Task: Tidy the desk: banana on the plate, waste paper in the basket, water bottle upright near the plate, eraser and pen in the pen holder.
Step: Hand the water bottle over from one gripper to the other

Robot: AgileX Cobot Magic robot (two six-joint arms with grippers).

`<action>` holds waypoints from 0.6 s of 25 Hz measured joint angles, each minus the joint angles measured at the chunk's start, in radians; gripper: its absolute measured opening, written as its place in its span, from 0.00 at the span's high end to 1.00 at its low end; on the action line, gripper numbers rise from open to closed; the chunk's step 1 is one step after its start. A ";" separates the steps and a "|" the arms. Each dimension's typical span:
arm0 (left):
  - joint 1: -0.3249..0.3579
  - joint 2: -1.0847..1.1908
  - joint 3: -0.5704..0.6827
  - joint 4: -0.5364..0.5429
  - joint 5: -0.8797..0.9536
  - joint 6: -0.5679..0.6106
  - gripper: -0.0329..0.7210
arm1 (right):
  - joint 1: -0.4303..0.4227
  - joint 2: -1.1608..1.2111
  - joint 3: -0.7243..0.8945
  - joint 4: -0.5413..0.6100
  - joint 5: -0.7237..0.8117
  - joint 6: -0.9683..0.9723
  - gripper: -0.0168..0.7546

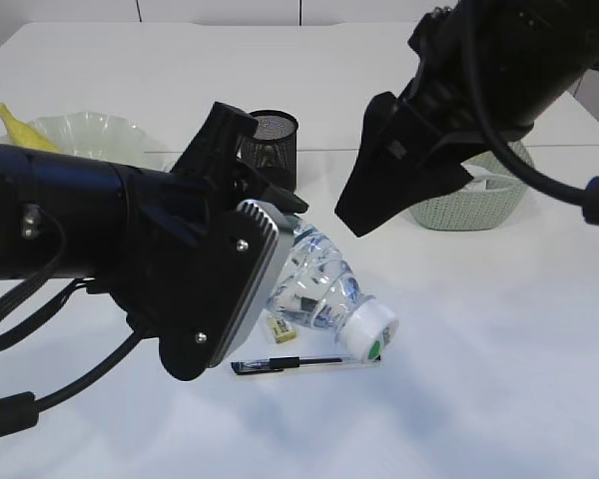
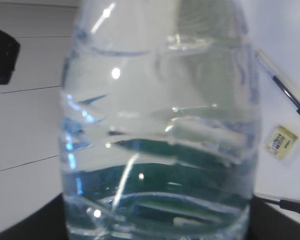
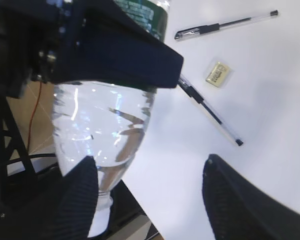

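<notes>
My left gripper (image 1: pixel 283 232) is shut on the water bottle (image 1: pixel 319 284), which is held tilted, white cap (image 1: pixel 369 330) down to the right, well above the desk (image 1: pixel 499 349). The bottle (image 2: pixel 157 125) fills the left wrist view. My right gripper (image 1: pixel 357 212) hangs open above the bottle; in its wrist view its fingers (image 3: pixel 82 195) stand wide apart by the bottle's neck (image 3: pixel 102 185). The eraser (image 1: pixel 281 329) and a pen (image 1: pixel 299 363) lie under the bottle. A second pen (image 3: pixel 210 112) shows on the desk. The banana (image 1: pixel 18 128) lies on the plate (image 1: pixel 100 135).
The black mesh pen holder (image 1: pixel 272 146) stands behind the left arm. The green basket (image 1: pixel 469 208) sits at the right under the right arm, with something white (image 1: pixel 487 183) in it. The left arm's bulk (image 1: pixel 80 230) covers the left half of the desk.
</notes>
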 joint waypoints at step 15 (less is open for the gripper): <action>0.000 0.000 0.000 -0.299 -0.074 0.002 0.44 | -0.002 -0.160 0.167 -0.205 -0.010 0.126 0.34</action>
